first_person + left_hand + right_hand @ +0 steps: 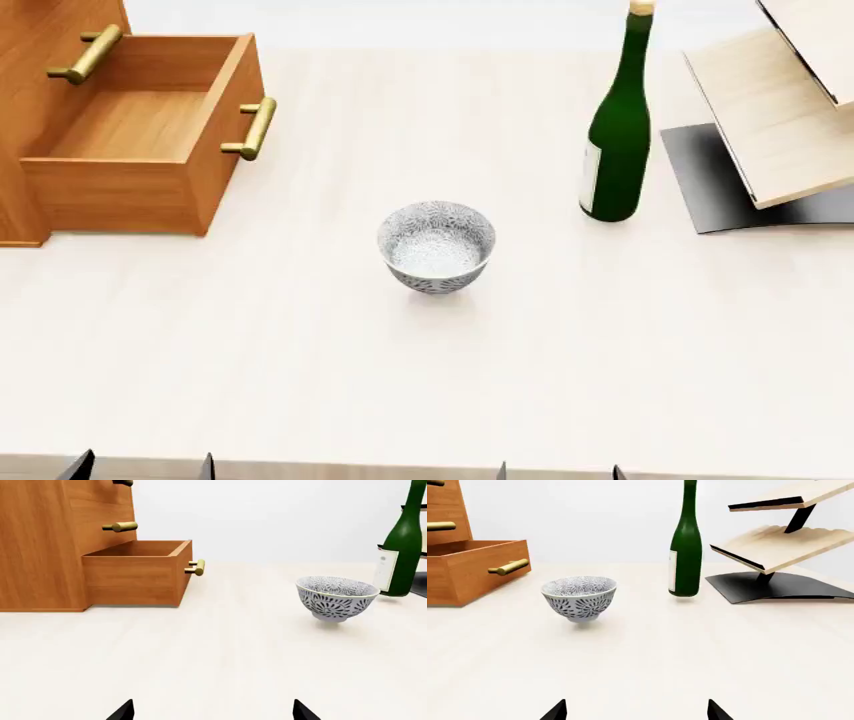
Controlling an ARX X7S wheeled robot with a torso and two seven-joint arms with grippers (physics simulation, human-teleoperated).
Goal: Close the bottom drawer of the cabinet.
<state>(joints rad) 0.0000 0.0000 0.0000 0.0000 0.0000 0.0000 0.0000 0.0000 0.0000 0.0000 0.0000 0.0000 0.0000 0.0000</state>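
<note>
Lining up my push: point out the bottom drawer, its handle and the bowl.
bottom drawer [220, 140]: head view, on its wooden front panel.
brass handle [258, 127]: head view, middle of the bar.
bowl [437, 247]: head view, inside, below the rim.

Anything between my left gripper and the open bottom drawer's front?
Nothing visible. Bare table lies between the left gripper and the bottom drawer. The bowl sits off to the side, clear of that path.

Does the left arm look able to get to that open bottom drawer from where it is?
Probably yes. The bottom drawer stands pulled out of the cabinet, with bare table between it and the left gripper. The bowl sits off to the side, out of the path.
</note>
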